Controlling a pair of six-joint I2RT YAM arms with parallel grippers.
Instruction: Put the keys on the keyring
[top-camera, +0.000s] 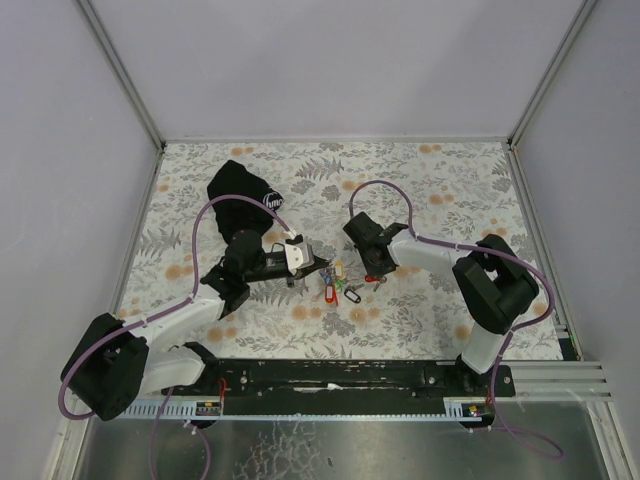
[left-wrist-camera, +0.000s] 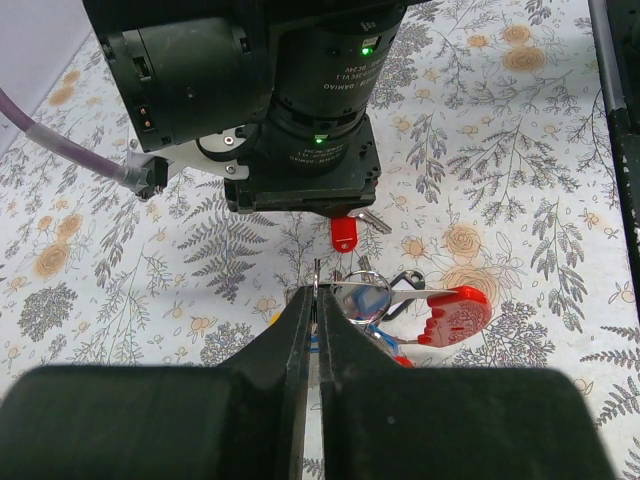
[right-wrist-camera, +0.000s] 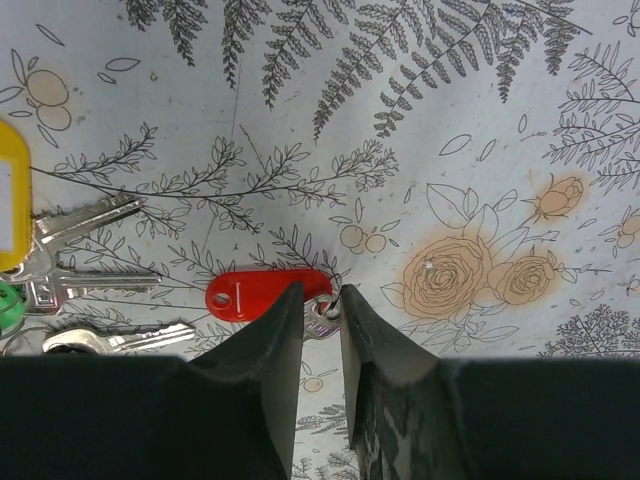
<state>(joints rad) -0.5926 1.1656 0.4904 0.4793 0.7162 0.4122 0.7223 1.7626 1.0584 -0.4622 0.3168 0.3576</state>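
Observation:
The keys (top-camera: 338, 283) lie in a small cluster with coloured tags at the middle of the table. My left gripper (left-wrist-camera: 316, 296) is shut on the edge of the metal keyring (left-wrist-camera: 362, 297), which carries a red foot-shaped tag (left-wrist-camera: 455, 315). My right gripper (right-wrist-camera: 322, 300) is closing on the silver head of a key (right-wrist-camera: 322, 320) with a red oblong tag (right-wrist-camera: 255, 295), just above the cloth. That red tag also shows in the left wrist view (left-wrist-camera: 343, 235), under the right gripper and just beyond the ring. In the top view the left gripper (top-camera: 312, 268) and right gripper (top-camera: 372, 274) face each other across the cluster.
A black cloth pouch (top-camera: 240, 190) with a white logo lies at the back left. In the right wrist view, a yellow tag (right-wrist-camera: 10, 195), a green tag (right-wrist-camera: 8, 305) and loose silver keys (right-wrist-camera: 80, 260) lie to the left. The floral cloth (top-camera: 450, 190) covers the table.

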